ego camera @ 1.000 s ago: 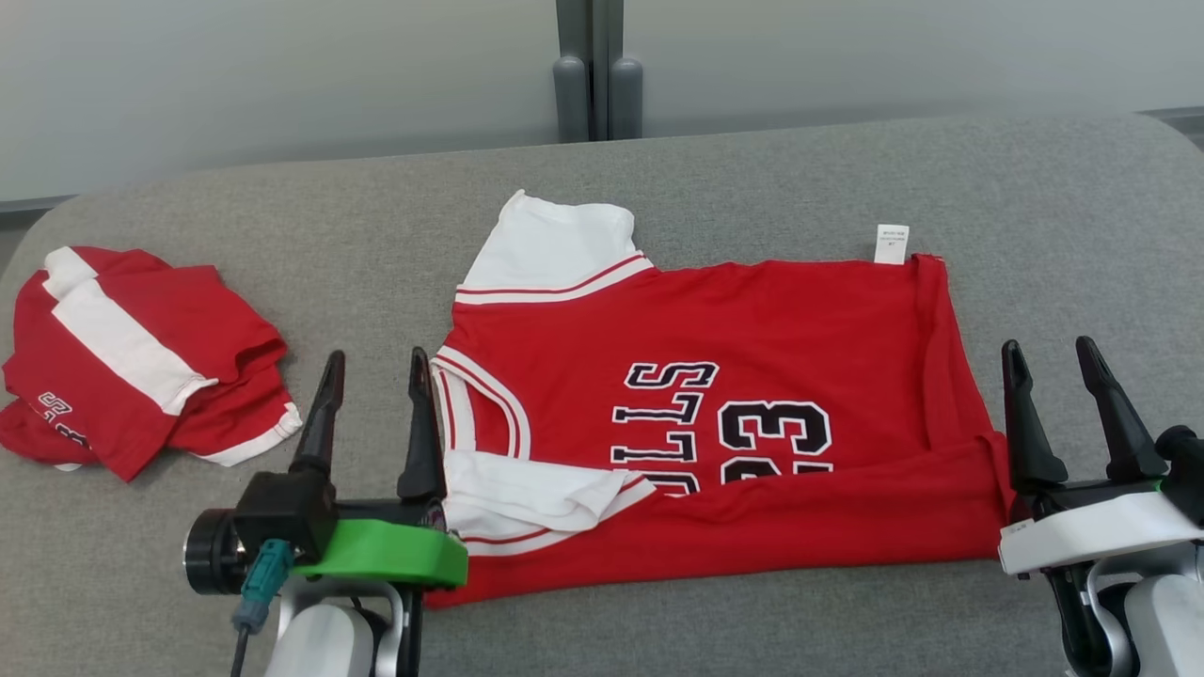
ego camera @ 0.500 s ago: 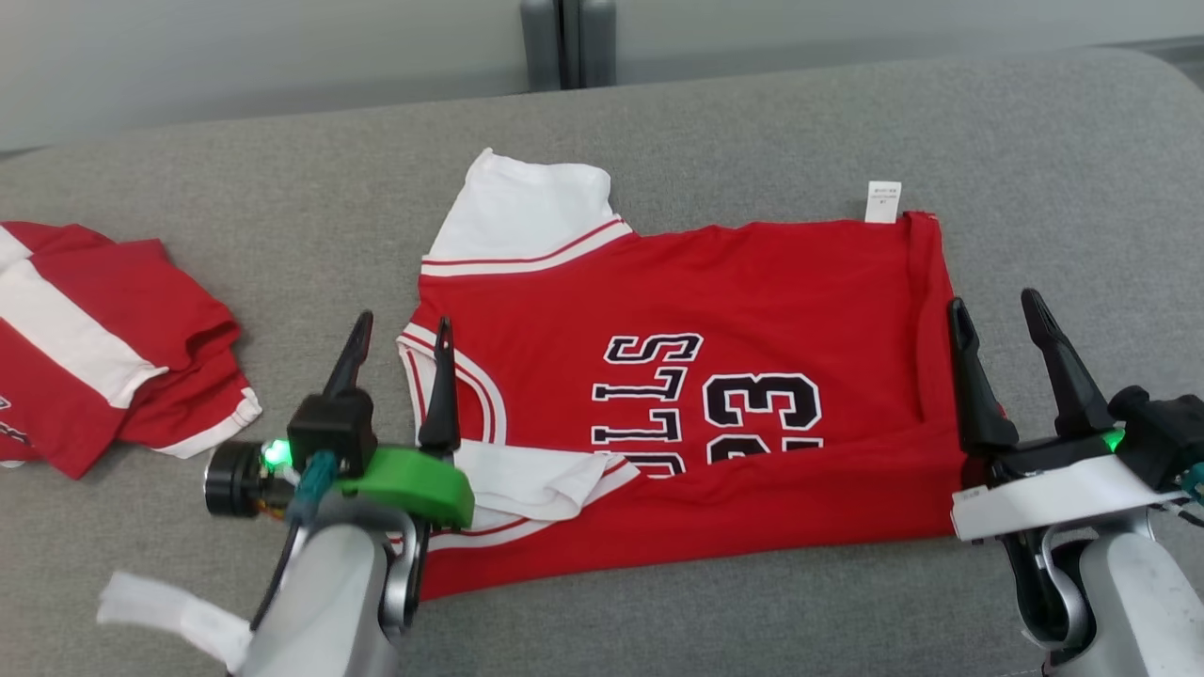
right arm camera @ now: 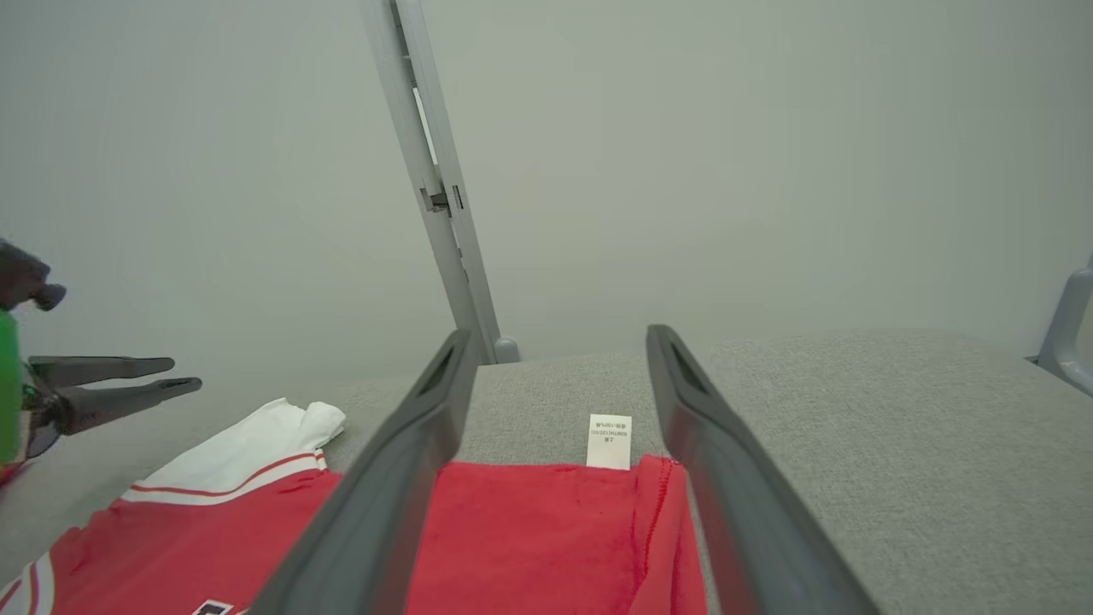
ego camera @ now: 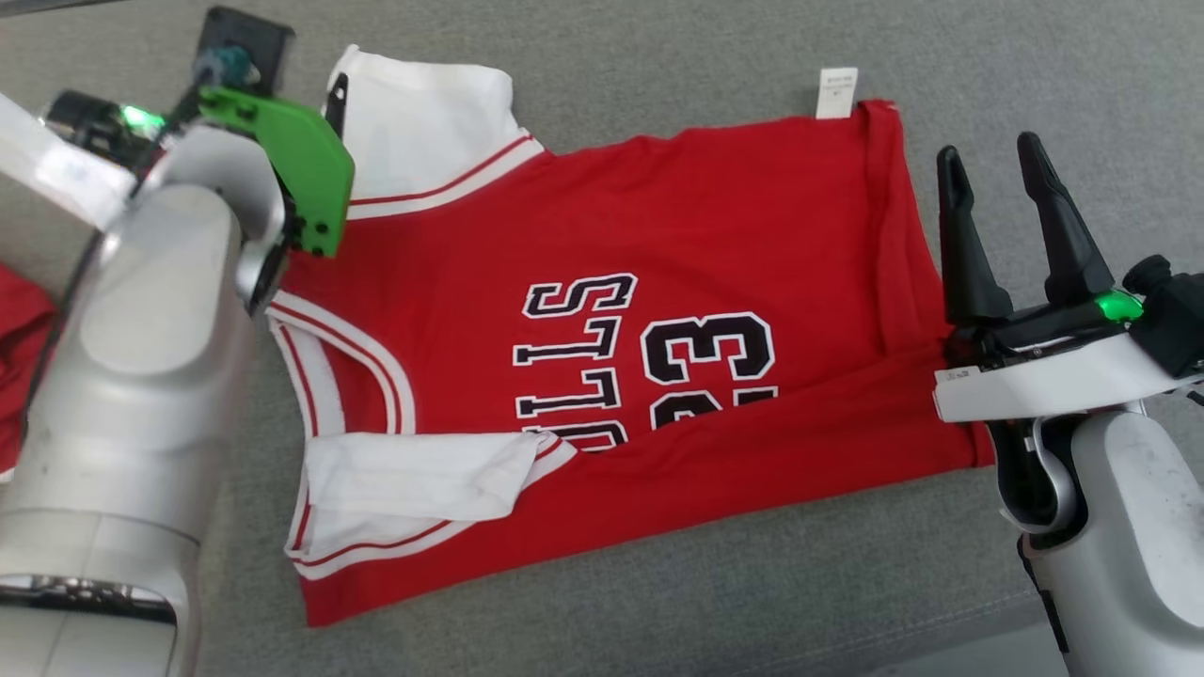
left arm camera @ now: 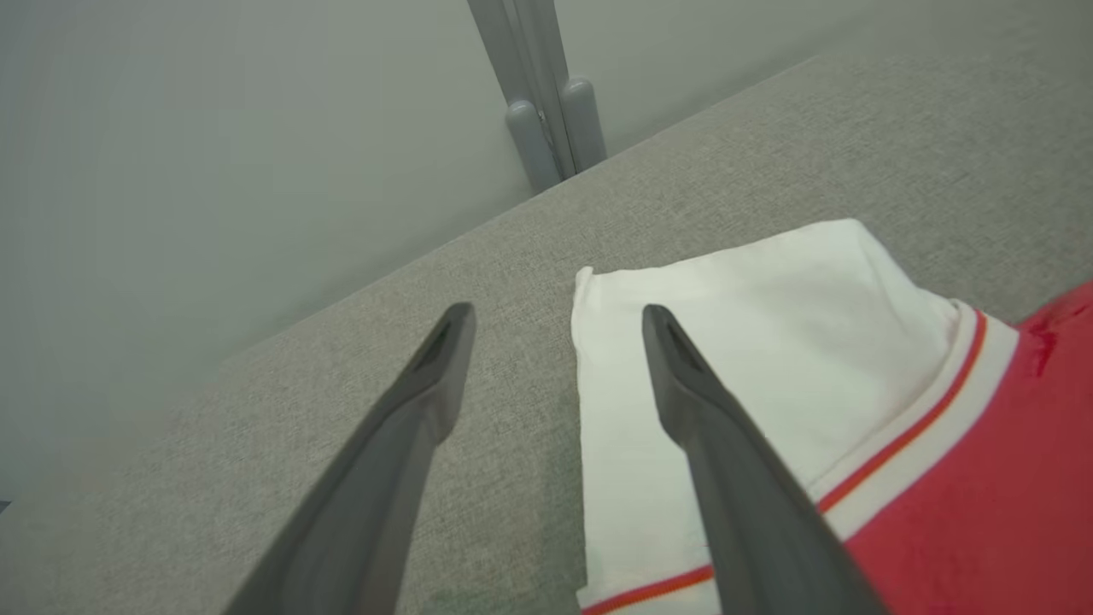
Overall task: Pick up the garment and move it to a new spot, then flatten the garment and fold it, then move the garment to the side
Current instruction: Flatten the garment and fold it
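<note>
Left arm: pale silver forearm (ego camera: 141, 357) runs up the left side of the head view, stretched forward to the far left corner of the garment. Its green wrist plate (ego camera: 292, 160) sits above the far white sleeve (ego camera: 423, 122).

Left gripper (left arm camera: 557, 312): fingers spread wide, nothing between them. In the left wrist view one finger (left arm camera: 393, 461) is over bare grey cloth and the other lies across the sleeve's edge. Cannot tell whether either touches down.

Right arm: low at the right of the head view, wrist level with the garment's near right corner, white wrist band facing the camera.

Right gripper (ego camera: 988, 150): fingers point away from the robot, spread wide, empty. They stand just beside the hem, the inner finger (ego camera: 959, 244) along the hem's edge. In the right wrist view the hem corner and the small white care label (ego camera: 837, 92) show between them.

Garment: red short-sleeved jersey with white sleeves and black-and-white lettering (ego camera: 658, 235), laid out sideways on the grey fabric-covered tabletop (ego camera: 658, 602). Neckline is to the left, hem to the right. Its near edge is turned up over the lower part of the lettering. The near sleeve (ego camera: 414, 475) is folded onto the body.

A second red garment (ego camera: 19, 329) shows at the left edge of the head view, behind the forearm.
</note>
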You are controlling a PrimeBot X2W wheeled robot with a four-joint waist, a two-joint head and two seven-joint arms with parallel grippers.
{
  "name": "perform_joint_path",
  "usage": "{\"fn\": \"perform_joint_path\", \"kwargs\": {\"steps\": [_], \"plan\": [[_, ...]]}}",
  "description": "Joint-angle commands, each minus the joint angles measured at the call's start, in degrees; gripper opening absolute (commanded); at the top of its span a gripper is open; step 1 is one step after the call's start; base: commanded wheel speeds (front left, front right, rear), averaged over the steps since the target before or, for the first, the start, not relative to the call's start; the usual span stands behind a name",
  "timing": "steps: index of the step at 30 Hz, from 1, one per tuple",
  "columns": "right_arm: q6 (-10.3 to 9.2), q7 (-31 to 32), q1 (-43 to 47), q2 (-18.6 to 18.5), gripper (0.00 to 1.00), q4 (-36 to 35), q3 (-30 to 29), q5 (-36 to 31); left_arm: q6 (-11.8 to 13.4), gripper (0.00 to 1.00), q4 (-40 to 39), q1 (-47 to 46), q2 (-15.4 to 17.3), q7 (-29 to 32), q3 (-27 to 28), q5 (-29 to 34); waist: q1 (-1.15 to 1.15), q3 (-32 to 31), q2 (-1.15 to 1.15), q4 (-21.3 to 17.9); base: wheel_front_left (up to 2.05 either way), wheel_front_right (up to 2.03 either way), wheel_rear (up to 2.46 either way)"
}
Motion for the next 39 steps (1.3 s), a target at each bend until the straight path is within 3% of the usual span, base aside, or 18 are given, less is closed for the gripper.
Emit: {"fn": "perform_joint_path", "kwargs": {"steps": [1,10,17,24,25,26,27,28,34,39], "plan": [[-0.08,-0.17,-1.24,0.5,1.0,-0.59,0.62,0.44,-0.42,1.0,1.65,-2.69,0.74,2.32,-0.39,-1.49,0.0,5.63,0.0,-5.57,0.0,0.0,0.0],[-0.09,-0.17,-2.98,2.26,1.0,-2.11,1.91,3.99,-0.78,1.0,7.66,-14.2,4.79,16.0,-8.04,-9.46,0.0,8.58,0.0,-9.63,0.0,0.0,0.0],[-0.08,-0.17,-2.74,3.26,1.0,-1.97,1.92,3.85,-0.8,1.0,10.68,-16.11,7.43,19.67,-11.82,-12.26,0.0,9.04,0.0,-10.44,0.0,0.0,0.0],[-0.09,-0.17,-2.01,3.43,1.0,-1.42,2.58,3.58,-0.81,1.0,13.16,-16.15,7.5,20.68,-12.96,-14.34,0.0,9.17,0.0,-10.37,0.0,0.0,0.0],[-0.09,-0.17,-2.05,3.37,1.0,-1.35,2.55,3.59,-0.81,0.97,13.72,-15.9,7.3,21.5,-12.9,-15.0,0.0,9.13,0.0,-10.31,0.0,0.0,0.0],[-0.09,-0.17,-2.12,3.28,1.0,-1.3,2.42,3.63,-0.81,0.71,14.07,-15.77,7.06,22.13,-12.84,-15.43,0.0,9.07,0.0,-10.23,0.0,0.0,0.0],[-0.09,-0.17,-2.24,3.13,1.0,-1.2,2.19,3.69,-0.81,0.24,14.31,-15.66,6.8,22.7,-12.89,-15.91,0.0,8.99,0.0,-10.08,0.0,0.0,0.0],[-0.09,-0.17,-2.35,3.01,1.0,-1.13,1.96,3.72,-0.82,0.0,14.31,-15.64,6.71,22.87,-13.05,-16.23,0.0,8.9,0.0,-9.89,0.0,0.0,0.0],[-0.09,-0.17,-4.7,-0.06,1.0,0.06,2.55,3.58,-0.8,0.0,12.0,-16.22,5.54,18.66,-13.29,-18.63,0.0,7.67,0.0,-7.14,0.0,0.0,0.0],[-0.08,1.51,-9.57,-6.12,1.0,7.8,5.06,7.01,-0.81,0.0,9.04,-16.09,3.24,13.45,-15.07,-19.33,0.0,6.09,0.0,-2.67,0.0,0.0,0.0]]}}
